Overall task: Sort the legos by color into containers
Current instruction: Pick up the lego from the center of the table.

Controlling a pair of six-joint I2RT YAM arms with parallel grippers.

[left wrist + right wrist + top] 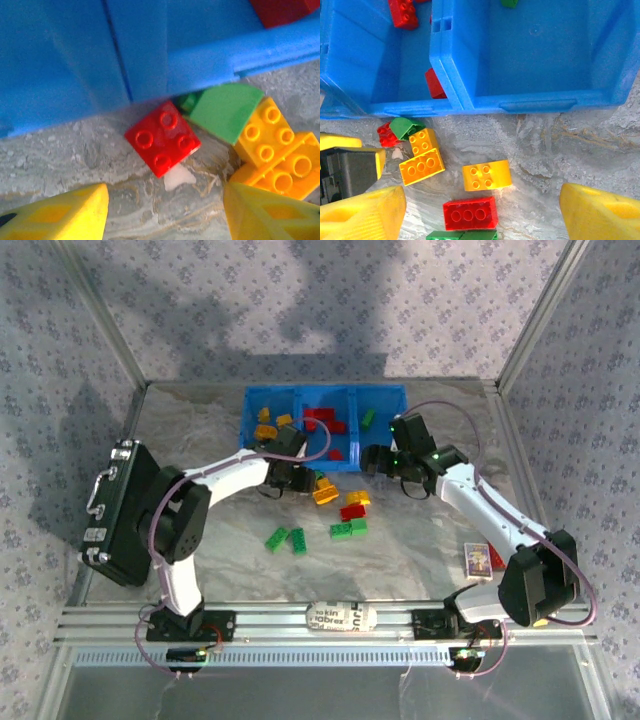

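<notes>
Several legos [349, 529]: lay loose on the table [420, 540] just before the bin; others sat inside.
Red brick [163, 143]: sat just beside the bin's front wall, next to a green piece [222, 112].
Containers [385, 400]: three blue compartments, side by side.
Left gripper [165, 210]: fingers wide, empty, near that brick.
Right gripper [480, 200]: fingers wide, holding nothing, over loose bricks.

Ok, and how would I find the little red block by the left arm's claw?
Find the big blue bin at the far side of the table, then its near wall, where the left gripper hangs open. A small huddle of bricks lies on the table there: yours is the square red one with four studs, while its neighbours are a green piece and yellow-orange bricks.
</notes>
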